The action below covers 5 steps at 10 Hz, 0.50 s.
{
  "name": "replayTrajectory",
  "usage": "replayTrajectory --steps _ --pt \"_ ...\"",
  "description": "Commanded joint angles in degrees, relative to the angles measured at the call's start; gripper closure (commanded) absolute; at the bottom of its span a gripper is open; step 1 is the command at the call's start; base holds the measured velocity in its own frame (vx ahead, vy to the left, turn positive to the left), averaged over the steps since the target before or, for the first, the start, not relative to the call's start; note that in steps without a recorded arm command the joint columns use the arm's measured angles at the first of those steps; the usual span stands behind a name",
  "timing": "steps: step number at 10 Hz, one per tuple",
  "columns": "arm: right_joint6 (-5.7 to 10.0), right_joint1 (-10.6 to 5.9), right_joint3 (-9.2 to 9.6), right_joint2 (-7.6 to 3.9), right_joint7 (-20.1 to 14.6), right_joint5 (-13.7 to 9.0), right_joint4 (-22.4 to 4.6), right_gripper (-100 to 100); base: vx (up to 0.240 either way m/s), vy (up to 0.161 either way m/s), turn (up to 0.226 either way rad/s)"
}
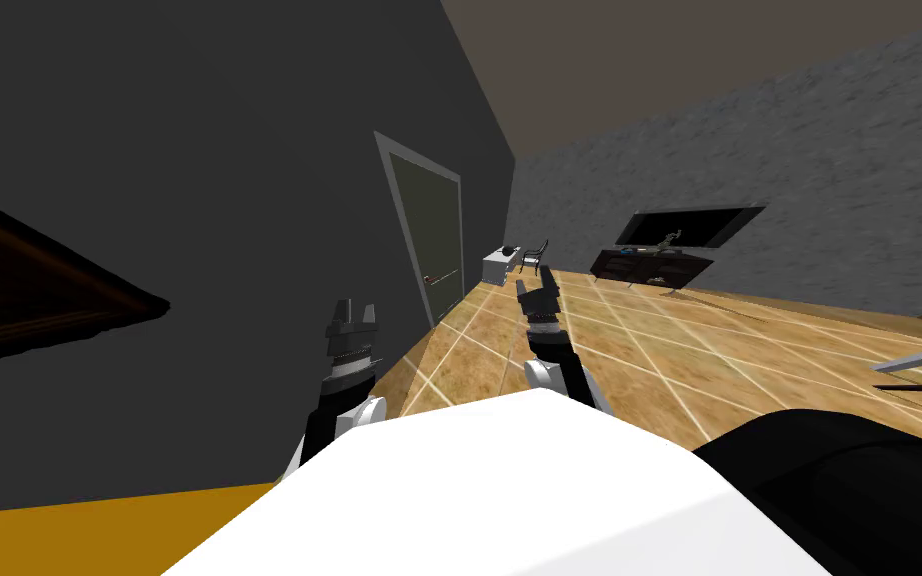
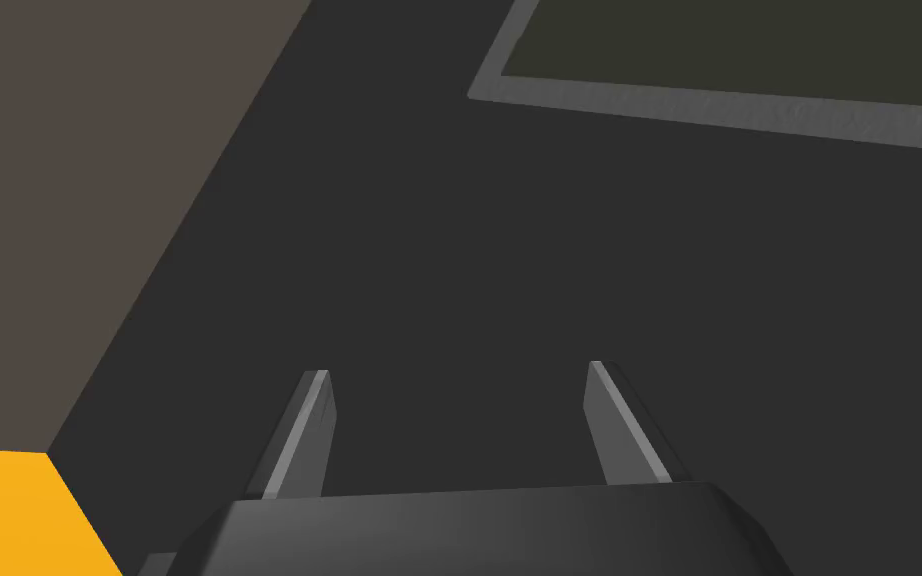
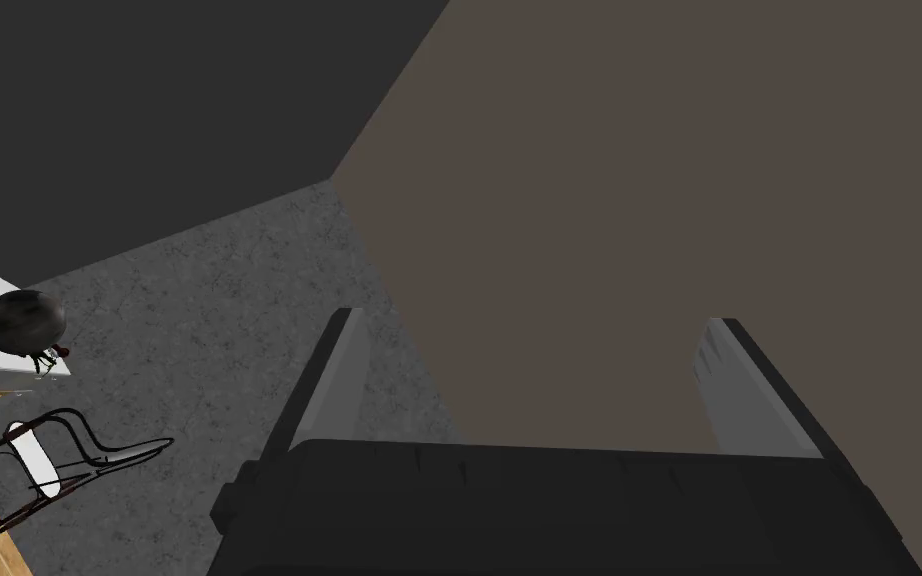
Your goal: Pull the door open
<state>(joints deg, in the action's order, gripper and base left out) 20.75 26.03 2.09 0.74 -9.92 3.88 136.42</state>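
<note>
A dark olive door in a grey frame stands shut in the dark grey wall ahead on the left, with a small handle low on its near edge. My left gripper is raised near that wall, well short of the door, open with nothing between its fingers; in the left wrist view it faces the wall, with a corner of the door beyond. My right gripper is raised over the floor to the right of the door; in the right wrist view it is open and empty.
A white side table with a dark round thing and a thin chair stand past the door by the far wall. A dark cabinet stands farther right. A dark part of my own body lies at my right. Tiled floor runs ahead.
</note>
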Motion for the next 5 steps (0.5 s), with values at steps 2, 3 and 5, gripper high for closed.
replayTrajectory --steps 2,3,5 --pt "0.81 -1.00 -0.30 -1.00 0.4 -0.6 -3.2 -100 0.079 -0.016 0.178" --pt "1.11 -1.38 -0.41 -1.35 0.5 -0.9 -4.4 -100 0.145 -0.013 0.151" --pt "1.68 -2.08 -0.62 -1.91 0.8 -1.3 -6.6 -100 0.109 -0.019 0.127"
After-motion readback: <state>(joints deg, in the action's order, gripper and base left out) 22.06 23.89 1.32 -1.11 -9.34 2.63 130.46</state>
